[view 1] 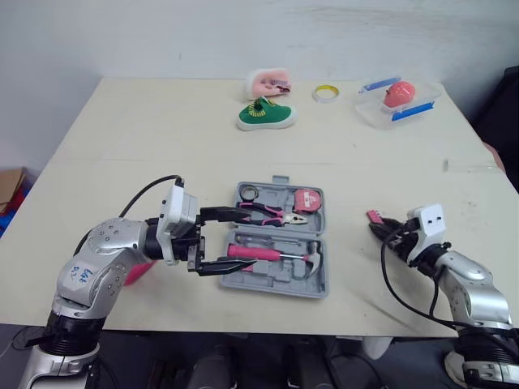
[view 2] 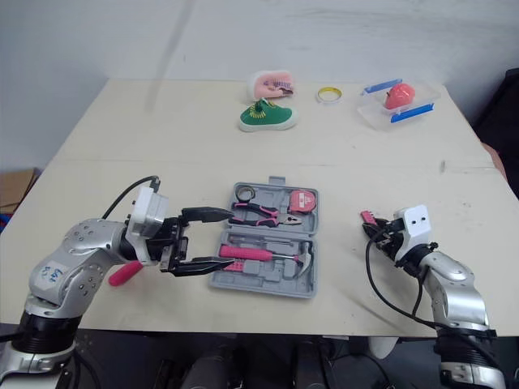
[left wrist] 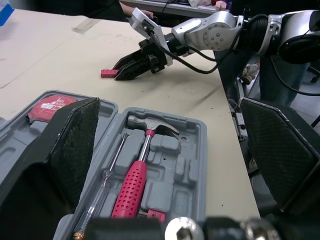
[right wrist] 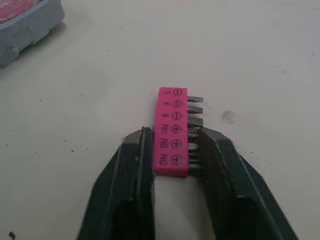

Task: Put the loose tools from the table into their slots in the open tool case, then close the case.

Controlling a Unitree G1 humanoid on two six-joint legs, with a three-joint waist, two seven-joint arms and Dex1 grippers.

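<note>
Left tool (view 1: 243,237) spread wide at the open tool case (view 1: 318,285); right tool (view 1: 378,228) pinched narrow on the pink bit holder (right wrist: 172,120).

Head views: the grey moulded case lies flat between the two tools, its lid edge just beside the left tool's fingers, with bare surface (view 1: 122,146) all round it. A green shoe (view 1: 266,115), a roll of tape (view 1: 326,93) and a clear box (view 1: 397,105) sit well beyond both tools. Left wrist view: the black padded fingers (left wrist: 75,135) flank the case. Ahead of them a pink-gripped hammer (left wrist: 135,185) and a slim screwdriver (left wrist: 100,195) lie in their slots, and the right tool is past the case's far edge. Right wrist view: the bit holder lies flat on the surface, a ribbed block of steel bits, with the fingers against both its long sides. The case corner is well off to one side.
</note>
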